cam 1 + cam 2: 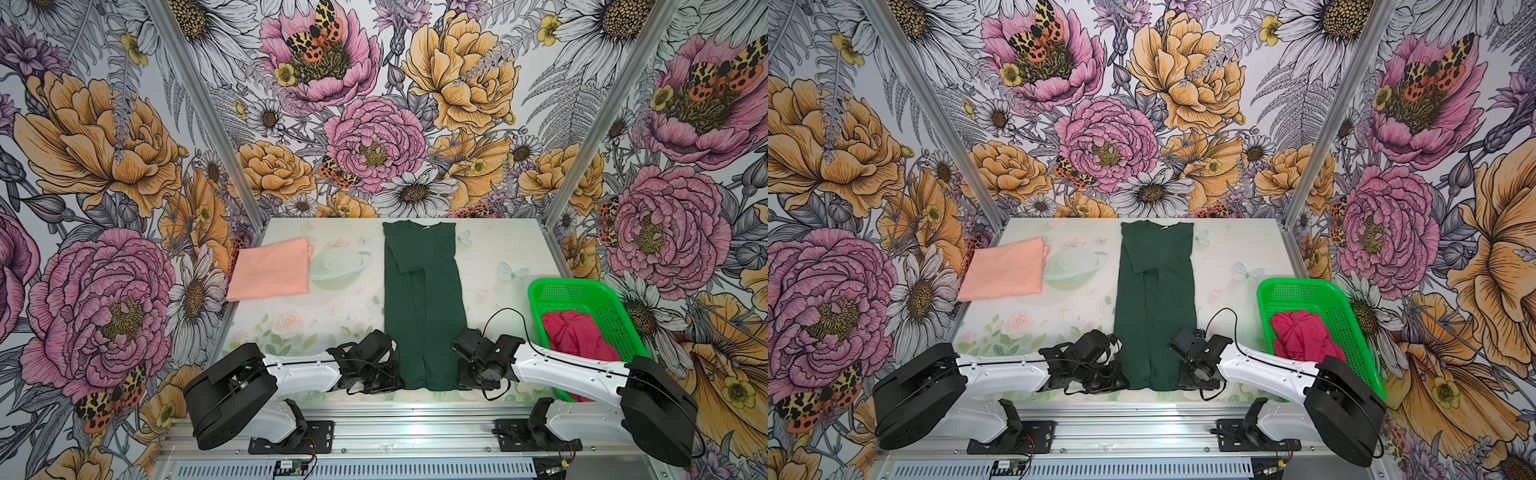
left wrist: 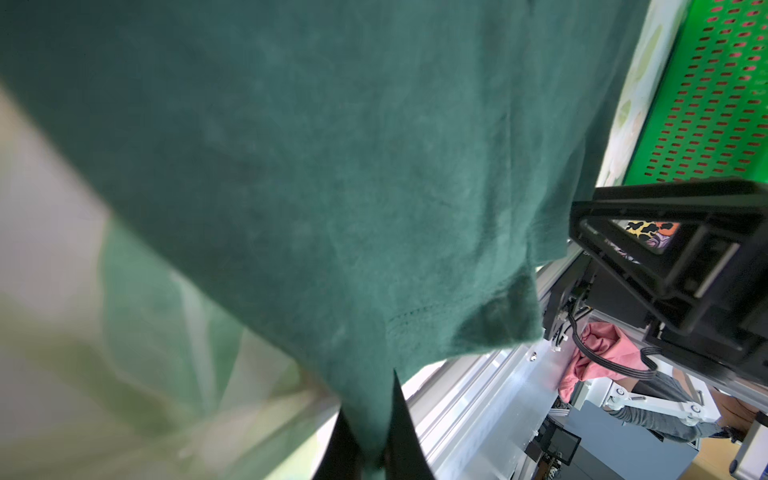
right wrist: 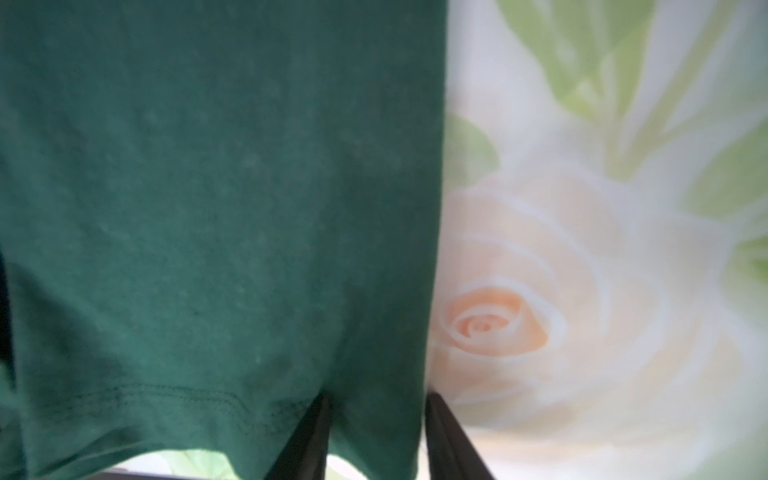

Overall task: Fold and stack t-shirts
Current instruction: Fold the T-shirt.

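Left gripper (image 2: 368, 399) pinched shut on the near hem corner of the green shirt (image 1: 422, 299); right gripper (image 3: 376, 399) stands narrow astride the other corner, not yet closed. The shirt, a long strip mid-table, is probably light and limp, best held at both hem corners. Beyond: pink shirt (image 1: 577, 332) in basket (image 1: 573, 282); folded peach shirt (image 1: 270, 270).

The green shirt (image 1: 422, 291) is soft, matt knit cloth, faintly fuzzy, with a double-stitched hem at the left pincer (image 2: 368, 399). The pincer's black fingers (image 2: 401, 436) look smooth and matt (plastic, by the look). Beside the right pincer (image 3: 376, 399), the table cover (image 3: 582, 291) is smooth with a soft sheen. Beyond that pincer, the basket (image 1: 582, 297) is glossy perforated plastic and the pink shirt (image 1: 577, 332) is crumpled matt cloth. Well away from the left pincer, the peach shirt (image 1: 270, 272) is smooth matt cloth. Behind both pincers, the rail (image 1: 415, 432) is bright brushed metal, and the arm shells (image 1: 303, 370) are glossy white plastic.
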